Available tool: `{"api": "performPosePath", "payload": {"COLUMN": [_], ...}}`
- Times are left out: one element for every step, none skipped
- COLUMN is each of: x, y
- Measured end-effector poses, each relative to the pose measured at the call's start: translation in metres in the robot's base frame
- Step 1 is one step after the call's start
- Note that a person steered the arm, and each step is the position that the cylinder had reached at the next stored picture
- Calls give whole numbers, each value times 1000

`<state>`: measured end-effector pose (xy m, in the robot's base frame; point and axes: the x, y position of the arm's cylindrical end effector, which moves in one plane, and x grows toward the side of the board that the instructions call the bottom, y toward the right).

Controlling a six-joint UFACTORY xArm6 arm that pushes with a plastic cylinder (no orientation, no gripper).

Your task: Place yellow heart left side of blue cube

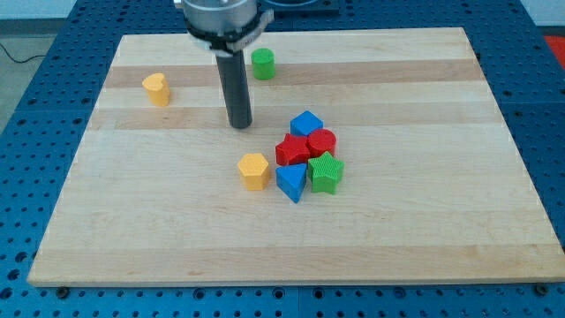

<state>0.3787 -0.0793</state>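
The yellow heart [156, 88] lies near the board's upper left. The blue cube [306, 124] sits at the top of a cluster right of centre. My tip [240, 124] is the lower end of a dark rod that comes down from the view's top. It rests on the board between the two, right of and below the heart and left of the blue cube, touching no block.
The cluster below the blue cube holds a red star-like block [292, 150], a red round block [321, 142], a green block [326, 172] and a blue triangular block [291, 182]. A yellow hexagon [254, 170] lies left of it. A green cylinder [263, 64] stands near the wooden board's [132, 230] top edge.
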Motion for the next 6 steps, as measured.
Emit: {"api": "performPosePath", "payload": {"x": [-49,-101,-107,-82,-38,-24], "y": [-10,-71,-159,-193,-158,-131]}}
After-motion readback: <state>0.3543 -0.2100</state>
